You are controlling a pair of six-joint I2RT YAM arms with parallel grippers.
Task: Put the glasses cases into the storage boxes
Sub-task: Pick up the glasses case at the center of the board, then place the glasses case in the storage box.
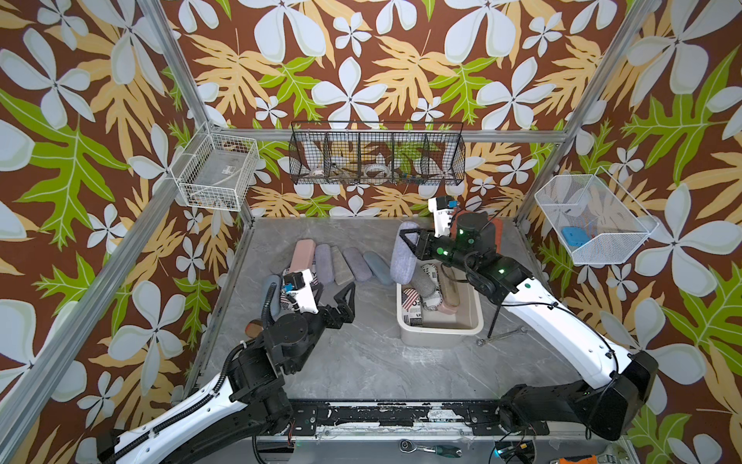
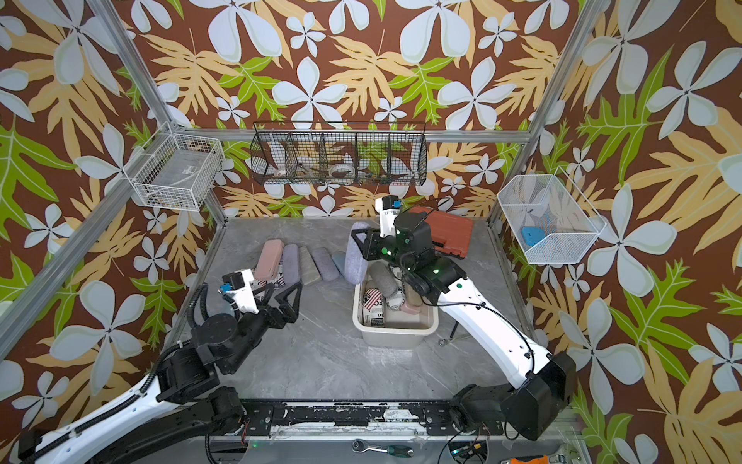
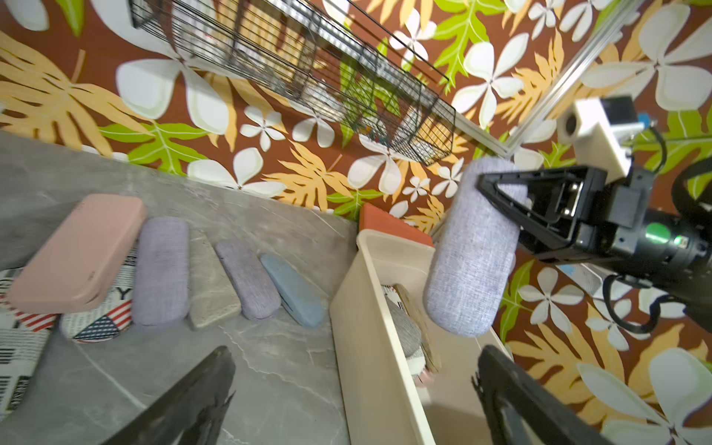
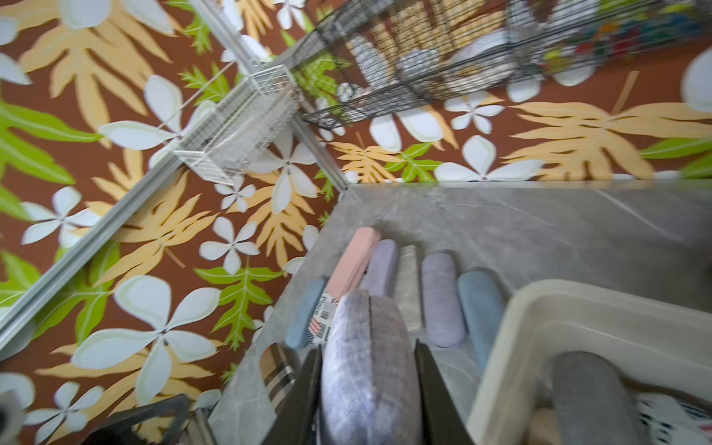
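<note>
Hanging from the right gripper (image 1: 408, 241), whose jaws are closed tight across its far, upper part, a lavender-grey fabric-covered oblong glasses case (image 1: 404, 257) sits in the air over the far left corner of the cream-white rectangular plastic tub (image 1: 441, 332). Its long axis runs from far to near and tilts downward, with the free end dipping toward the tub's left rim. The left wrist view shows that end just above the opening and seemingly clear of the wall. That axis roughly matches the tub's own length, so I judge the coming move to be a short carry to the right and nearer, then a lowering and release, with no need to turn the case. Room matters: the far half of the tub is crowded with a dark grey fabric case (image 1: 422, 281), newspaper-print cases (image 1: 413, 300) and a pale pink case (image 1: 446, 307) leaning on one another, while only the near right part of its floor is bare. Let go too far back, the held case would likely perch on that pile or on the rim. The left gripper (image 1: 333, 299) stands spread wide and holds nothing, over the grey marble-look table (image 1: 361, 361) near a row of cases lying there, among them a salmon-pink flat-lidded case (image 1: 302, 255) and a light blue case (image 1: 377, 268).
</note>
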